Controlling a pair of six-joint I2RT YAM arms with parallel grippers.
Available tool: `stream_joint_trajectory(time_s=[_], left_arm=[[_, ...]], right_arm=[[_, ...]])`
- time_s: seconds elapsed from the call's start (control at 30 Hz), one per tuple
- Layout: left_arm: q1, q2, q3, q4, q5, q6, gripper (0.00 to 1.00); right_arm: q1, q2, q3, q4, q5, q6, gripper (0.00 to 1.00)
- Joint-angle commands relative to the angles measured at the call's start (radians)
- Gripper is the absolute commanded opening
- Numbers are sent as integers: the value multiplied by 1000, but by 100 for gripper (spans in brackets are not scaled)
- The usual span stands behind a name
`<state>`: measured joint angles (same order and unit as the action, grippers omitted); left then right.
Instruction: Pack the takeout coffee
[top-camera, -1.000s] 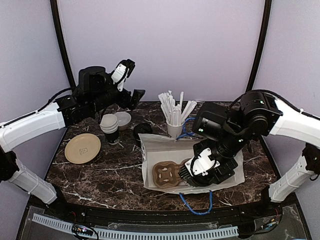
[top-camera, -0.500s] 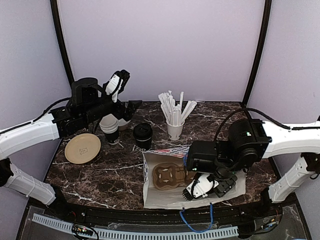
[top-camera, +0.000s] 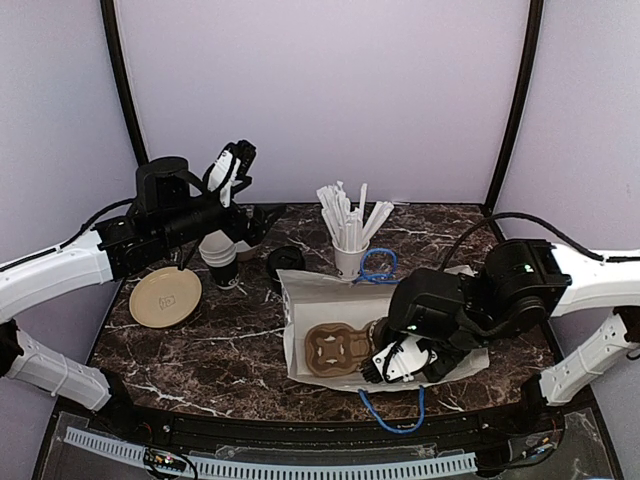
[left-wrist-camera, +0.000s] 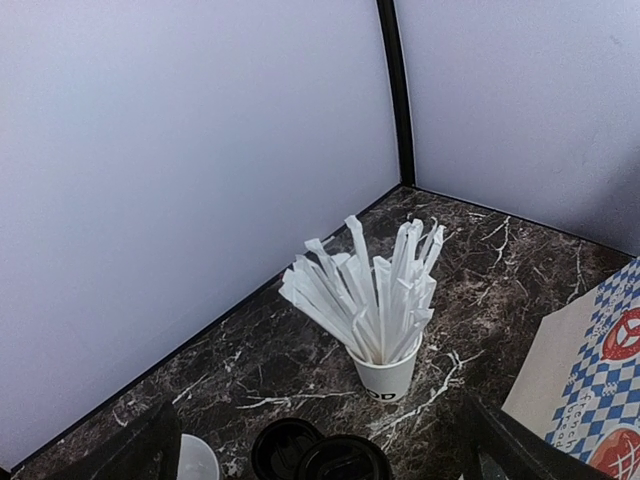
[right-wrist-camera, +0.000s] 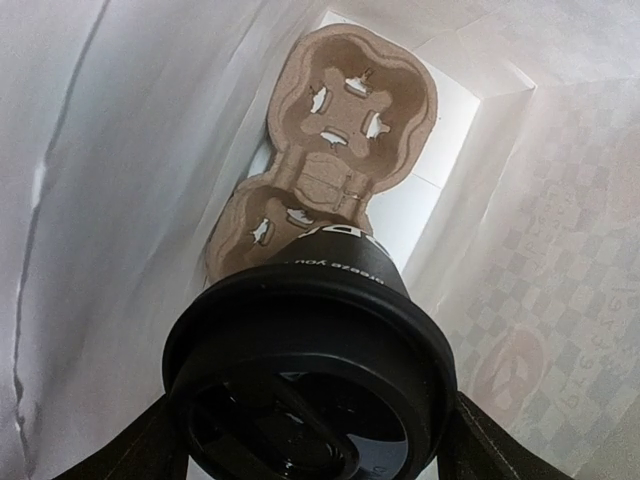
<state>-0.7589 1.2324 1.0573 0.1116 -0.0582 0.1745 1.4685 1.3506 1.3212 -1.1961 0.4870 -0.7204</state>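
At far left my left gripper (left-wrist-camera: 320, 435) hovers with its fingers spread wide, holding nothing. Near right, my right gripper (right-wrist-camera: 310, 435) is clamped on the takeout coffee (right-wrist-camera: 300, 330), inside the white bag (right-wrist-camera: 100, 200), just above the cardboard carrier (right-wrist-camera: 350, 110).

Takeout coffee (right-wrist-camera: 322, 262): glossy plastic lid (right-wrist-camera: 305, 400); carrier (right-wrist-camera: 400, 90): matt pulp; table (top-camera: 232, 342): polished marble.
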Motion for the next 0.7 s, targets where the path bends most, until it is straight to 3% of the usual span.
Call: stream_joint_trajectory(time_s=[0.0,0.4,0.67], left_arm=[[5,-4,-6,12,101,-15,99],[5,29,-7,1,113,-9,99],[5,48,-5,-5,123,-6,99]], right_arm=[[13,-106,-65,78,-67,-34,64],[16,-230,-208,147,-93,-212,65],[46,-191,-167,103,-102,-220,65]])
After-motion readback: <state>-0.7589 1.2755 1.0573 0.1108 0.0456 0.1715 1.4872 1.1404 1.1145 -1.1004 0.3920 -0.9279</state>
